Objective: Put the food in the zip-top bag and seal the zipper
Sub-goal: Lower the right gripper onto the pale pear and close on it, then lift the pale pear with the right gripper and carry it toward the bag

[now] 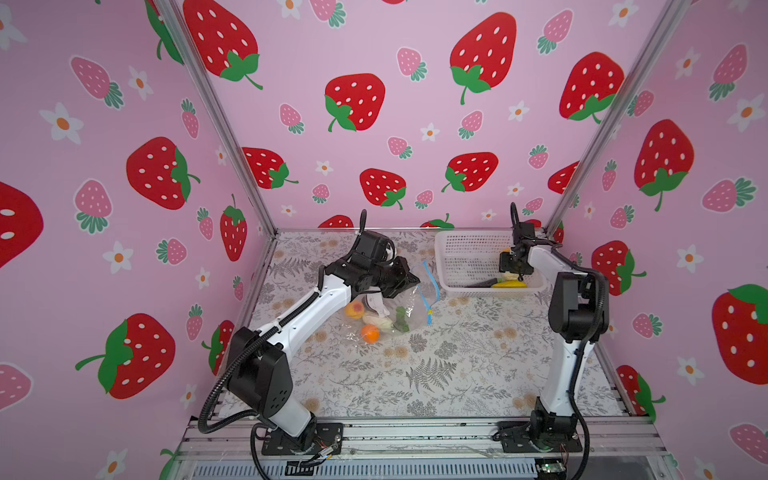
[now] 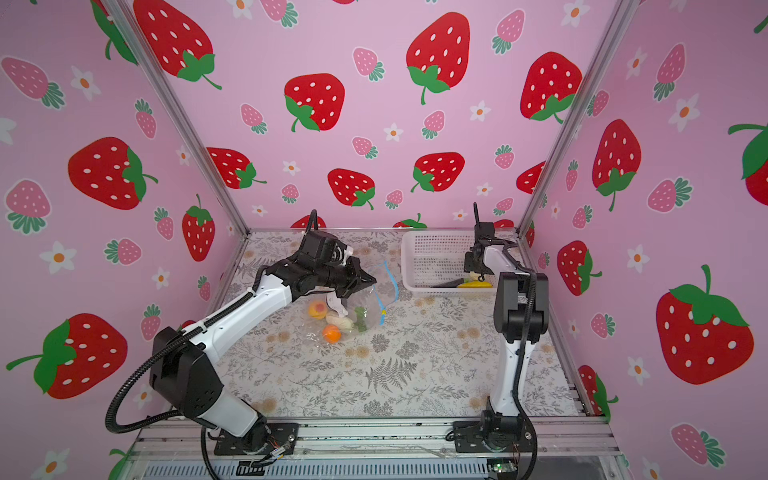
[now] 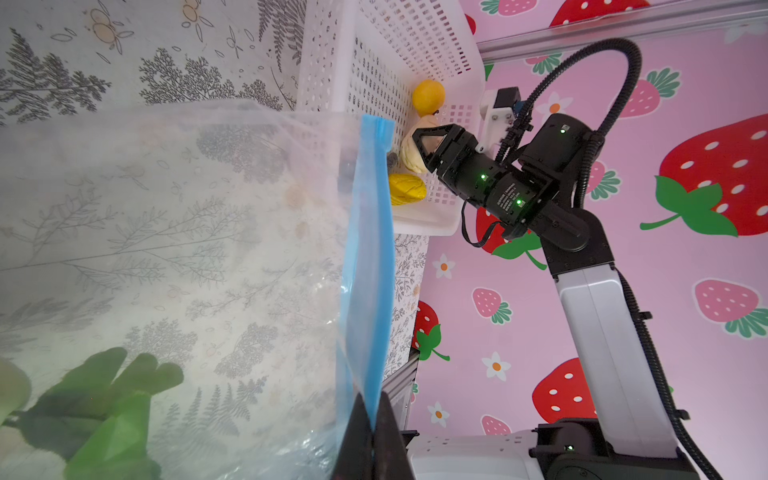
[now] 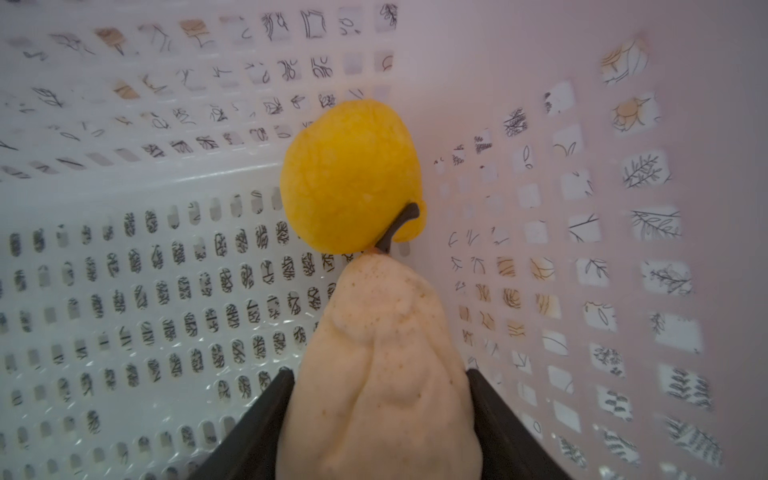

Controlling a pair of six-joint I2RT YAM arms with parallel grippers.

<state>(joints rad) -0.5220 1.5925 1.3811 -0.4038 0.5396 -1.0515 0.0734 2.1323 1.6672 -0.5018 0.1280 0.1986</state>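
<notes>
Your right hand straddles the pale pear-shaped toy fruit lengthwise in the white mesh basket; leftward, your left hand pinches the clear plastic bag at its mouth.

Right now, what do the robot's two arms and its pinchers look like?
The left arm and right arm have smooth white shells and chunky black joints. A ribbed black cable loops along each. The left gripper and right gripper have black, triangle-shaped fingers. Tiny green lights glow on the right arm.

Radish leaves blurred behind bag — pale fruit cropped.
</notes>
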